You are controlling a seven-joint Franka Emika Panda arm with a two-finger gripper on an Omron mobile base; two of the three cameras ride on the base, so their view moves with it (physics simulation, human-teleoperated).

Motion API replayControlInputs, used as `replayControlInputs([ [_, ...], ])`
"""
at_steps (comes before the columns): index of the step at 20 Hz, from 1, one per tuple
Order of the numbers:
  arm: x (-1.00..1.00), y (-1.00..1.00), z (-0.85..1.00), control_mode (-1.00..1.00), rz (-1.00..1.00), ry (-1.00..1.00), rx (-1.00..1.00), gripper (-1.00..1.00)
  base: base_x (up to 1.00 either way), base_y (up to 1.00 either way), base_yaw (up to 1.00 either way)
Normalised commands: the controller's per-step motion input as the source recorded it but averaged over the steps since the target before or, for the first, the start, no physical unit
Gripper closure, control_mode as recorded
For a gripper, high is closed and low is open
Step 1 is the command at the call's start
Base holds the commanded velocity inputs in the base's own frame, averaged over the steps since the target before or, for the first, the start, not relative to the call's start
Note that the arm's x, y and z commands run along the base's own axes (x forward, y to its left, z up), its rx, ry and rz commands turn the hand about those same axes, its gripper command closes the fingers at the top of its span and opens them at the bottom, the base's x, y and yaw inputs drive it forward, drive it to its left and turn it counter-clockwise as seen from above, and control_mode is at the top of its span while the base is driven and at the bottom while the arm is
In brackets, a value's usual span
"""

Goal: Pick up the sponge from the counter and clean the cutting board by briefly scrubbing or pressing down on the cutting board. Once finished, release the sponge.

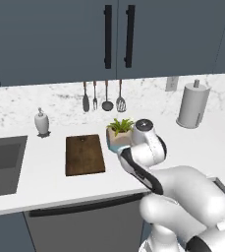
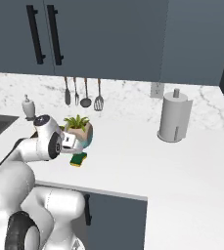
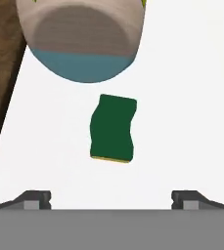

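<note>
**Operator:** Report the sponge's position and orientation.

**Arm:** The sponge (image 3: 112,128) lies flat on the counter (image 2: 191,166), green scouring face up, with a thin yellow strip showing along one short end. It sits just in front of the potted plant (image 2: 78,129), towards the counter's front edge, close to the pot but apart from it. In my hand view its long axis runs from the pot's base towards my fingertips, slightly skewed, and its long sides are wavy.

**Operator:** Report the gripper's state.

**Arm:** My gripper (image 3: 111,197) is spread wide and holds nothing. My two fingertips (image 3: 35,199) stand one on each side of the sponge's line, well clear of it, and I hover above it. The sponge's short axis lies across the gap between my fingers.

**Operator:** Report the cutting board.

**Arm:** The cutting board (image 1: 85,154) lies flat on the counter between the sink (image 1: 1,162) and the potted plant, its long axis running from the front edge to the backsplash, hole end nearest the backsplash. Nothing rests on it.
</note>
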Motion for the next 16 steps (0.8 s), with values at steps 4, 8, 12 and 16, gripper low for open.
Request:
replayControlInputs([
  [4, -0.98, -0.01, 1.00, -1.00, 0.16, -0.14, 0.05, -1.00, 0.00, 0.00, 0.00],
  [8, -0.99, -0.09, 0.96, -1.00, 0.13, -0.14, 0.23, -1.00, 0.00, 0.00, 0.00],
  [12, -1.00, -0.05, 0.91, -1.00, 0.05, -0.21, 0.13, -1.00, 0.00, 0.00, 0.00],
  [16, -1.00, 0.00, 0.48, -1.00, -0.01, -0.22, 0.07, -1.00, 0.00, 0.00, 0.00],
])
